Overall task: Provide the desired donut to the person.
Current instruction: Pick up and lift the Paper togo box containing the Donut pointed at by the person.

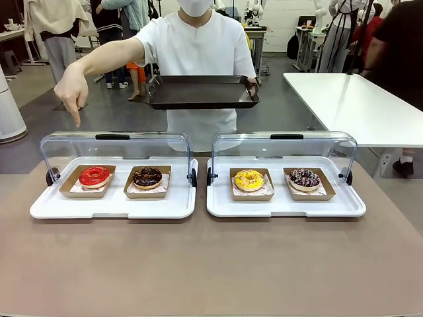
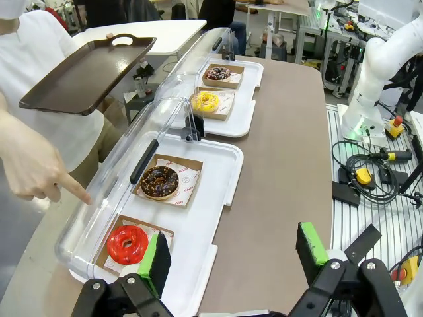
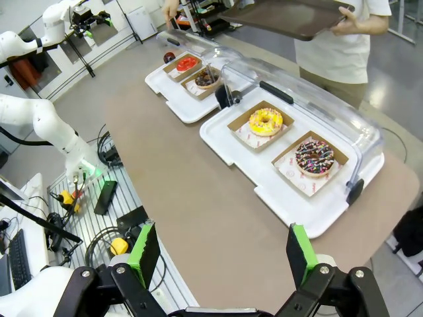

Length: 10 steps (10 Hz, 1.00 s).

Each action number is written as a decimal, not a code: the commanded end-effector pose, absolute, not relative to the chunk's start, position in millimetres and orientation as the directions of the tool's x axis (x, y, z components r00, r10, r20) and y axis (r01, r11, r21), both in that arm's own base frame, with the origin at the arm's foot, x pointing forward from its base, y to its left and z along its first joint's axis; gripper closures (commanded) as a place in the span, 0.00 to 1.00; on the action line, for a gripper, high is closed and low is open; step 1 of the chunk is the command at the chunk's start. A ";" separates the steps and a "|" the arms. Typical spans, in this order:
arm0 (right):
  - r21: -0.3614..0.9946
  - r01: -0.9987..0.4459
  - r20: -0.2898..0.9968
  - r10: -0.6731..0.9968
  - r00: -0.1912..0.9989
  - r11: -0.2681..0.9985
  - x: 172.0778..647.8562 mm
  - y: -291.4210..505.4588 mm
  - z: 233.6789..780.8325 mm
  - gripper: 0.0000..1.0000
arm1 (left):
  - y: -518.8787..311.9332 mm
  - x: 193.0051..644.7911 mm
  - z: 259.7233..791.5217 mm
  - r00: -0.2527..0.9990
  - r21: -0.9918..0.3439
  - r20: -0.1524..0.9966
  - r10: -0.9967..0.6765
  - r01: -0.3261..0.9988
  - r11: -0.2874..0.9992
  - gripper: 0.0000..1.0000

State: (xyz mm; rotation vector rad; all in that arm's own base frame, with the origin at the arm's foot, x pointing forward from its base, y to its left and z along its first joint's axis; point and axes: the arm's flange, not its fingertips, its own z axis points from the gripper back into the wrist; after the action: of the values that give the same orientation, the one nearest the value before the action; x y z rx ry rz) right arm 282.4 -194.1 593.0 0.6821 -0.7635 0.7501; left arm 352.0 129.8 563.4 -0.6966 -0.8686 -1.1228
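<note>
Four donuts sit in brown paper boats on two white trays. From left to right they are a red donut, a chocolate one, a yellow one and a dark sprinkled one. The person stands across the table, with one hand pointing down at the red donut. The other hand holds a dark serving tray. My left gripper hangs open above the table's near edge, well back from the red donut. My right gripper is open and empty, well back from the yellow donut.
Each white tray has a clear hinged lid raised at the far side. A white table stands behind on the right. Bare brown tabletop lies between me and the trays.
</note>
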 end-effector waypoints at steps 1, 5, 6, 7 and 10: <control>0.265 -0.797 0.803 0.333 0.494 0.543 283.5 -194.2 592.2 0.00 | 129.6 350.9 564.6 0.181 -0.043 0.867 -0.464 0.955 0.292 0.00; 0.265 -0.797 0.803 0.333 0.494 0.543 283.5 -194.2 592.2 0.00 | 117.9 371.5 557.3 0.214 0.059 0.704 -0.677 0.933 0.356 0.00; 0.265 -0.797 0.803 0.333 0.494 0.543 283.5 -194.2 592.2 0.00 | 108.7 383.6 546.7 0.238 0.061 0.597 -0.766 0.939 0.339 0.00; 0.265 -0.797 0.803 0.333 0.494 0.543 283.5 -194.2 592.2 0.00 | 96.9 394.1 532.6 0.237 0.054 0.447 -0.863 0.955 0.291 0.00; 0.265 -0.797 0.803 0.333 0.494 0.543 283.5 -194.2 592.2 0.00 | 53.1 427.8 482.5 0.181 0.018 0.118 -0.976 0.983 0.184 0.00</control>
State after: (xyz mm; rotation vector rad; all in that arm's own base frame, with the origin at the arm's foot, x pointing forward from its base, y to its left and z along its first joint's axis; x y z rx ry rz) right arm 282.7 -194.1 592.5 0.6826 -0.7605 0.7490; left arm 419.5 59.2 492.5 -0.1066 -0.1980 -1.3699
